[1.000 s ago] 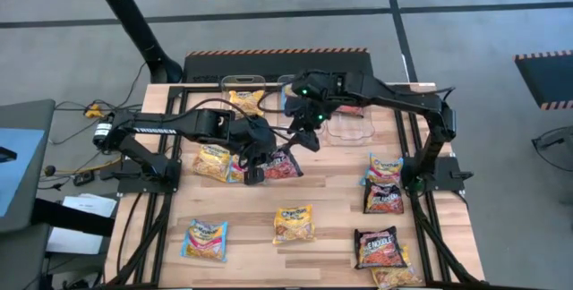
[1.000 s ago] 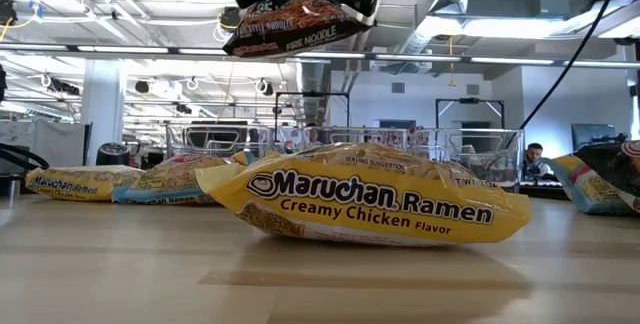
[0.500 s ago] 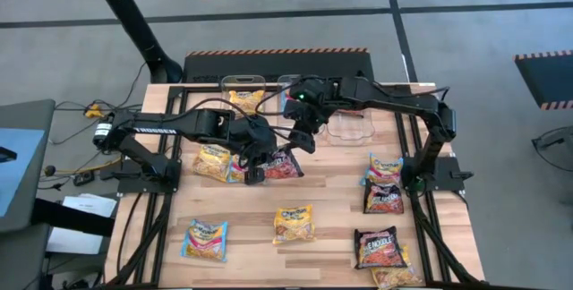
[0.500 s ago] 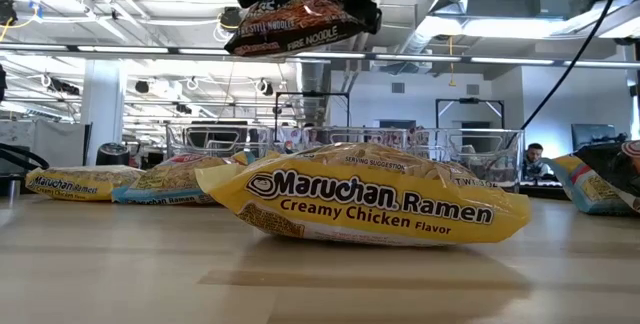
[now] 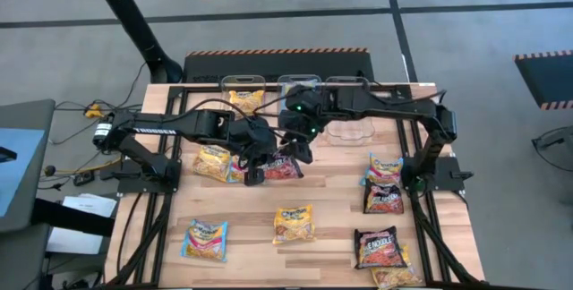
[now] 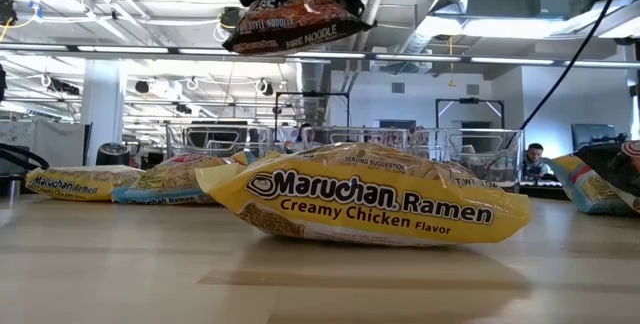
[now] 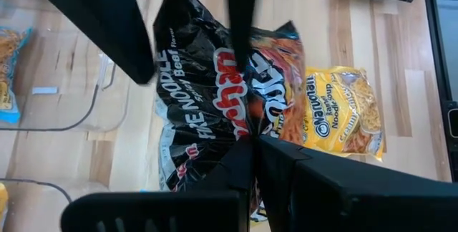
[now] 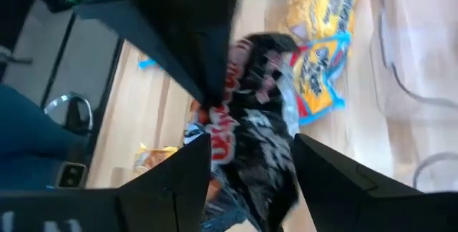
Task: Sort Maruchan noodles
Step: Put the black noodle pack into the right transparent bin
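We have the left hand (image 5: 254, 175) pinched shut on one end of a dark Fire Noodle packet (image 5: 280, 165), lifted clear of the desk (image 5: 331, 196) near its centre. The low view shows the packet (image 6: 293, 22) hanging well above the yellow Creamy Chicken packet (image 6: 365, 205). Our right hand (image 5: 303, 153) sits at the packet's 1 o'clock, fingers partly open, and in its wrist view the dark wrapper lies between those fingers (image 8: 325, 171). This looks like a handover.

To do it well, we keep the left hand steady and level while the right closes. We want the right fingers on a firm part of the wrapper, over the noodle block or a sealed end, not on loose film that could slip. Whether the fingers already reach past the edge we cannot quite tell, since that view is blurred. The left should let go only once the right grips firmly, or the packet drops.

The clear bins (image 5: 349, 124) lie at 12 o'clock from the packet, near the far edge. The other packets lie scattered from 3 to 9 o'clock around it.
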{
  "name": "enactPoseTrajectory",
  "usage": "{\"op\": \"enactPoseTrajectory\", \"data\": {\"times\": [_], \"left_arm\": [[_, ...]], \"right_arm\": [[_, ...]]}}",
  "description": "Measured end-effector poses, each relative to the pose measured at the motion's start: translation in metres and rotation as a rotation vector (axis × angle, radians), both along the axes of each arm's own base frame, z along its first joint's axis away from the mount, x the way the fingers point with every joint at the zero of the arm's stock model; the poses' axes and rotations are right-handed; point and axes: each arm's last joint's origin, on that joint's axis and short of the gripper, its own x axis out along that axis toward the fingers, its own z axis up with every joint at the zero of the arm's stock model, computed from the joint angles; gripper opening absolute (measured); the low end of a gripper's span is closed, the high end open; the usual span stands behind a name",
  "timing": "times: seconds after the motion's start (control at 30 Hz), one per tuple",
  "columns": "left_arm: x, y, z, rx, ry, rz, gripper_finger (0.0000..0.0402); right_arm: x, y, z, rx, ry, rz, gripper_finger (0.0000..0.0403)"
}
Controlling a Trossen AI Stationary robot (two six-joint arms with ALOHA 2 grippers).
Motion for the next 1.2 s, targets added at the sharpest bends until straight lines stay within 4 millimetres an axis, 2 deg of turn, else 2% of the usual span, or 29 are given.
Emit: {"op": "enactPoseTrajectory", "data": {"times": [0.17, 0.4, 0.67, 1.0, 1.2], "left_arm": [[0.000, 0.000, 0.000, 0.001, 0.004, 0.001, 0.0000], [0.000, 0.000, 0.000, 0.001, 0.003, 0.000, 0.0000], [-0.005, 0.001, -0.004, 0.008, 0.061, 0.033, 0.0000], [-0.004, 0.000, -0.003, 0.034, 0.047, -0.006, 0.0000], [-0.005, -0.009, -0.002, 0.059, 0.042, -0.041, 0.0000]], "right_arm": [[0.006, 0.016, 0.003, -0.112, -0.081, 0.088, 0.0224], [0.010, 0.030, 0.001, -0.177, -0.088, 0.094, 0.0224], [0.017, 0.032, -0.011, -0.154, -0.048, 0.066, 0.0224], [0.018, 0.036, -0.007, -0.179, -0.073, 0.098, 0.0224], [0.014, 0.037, -0.005, -0.185, -0.057, 0.112, 0.0224]]}}
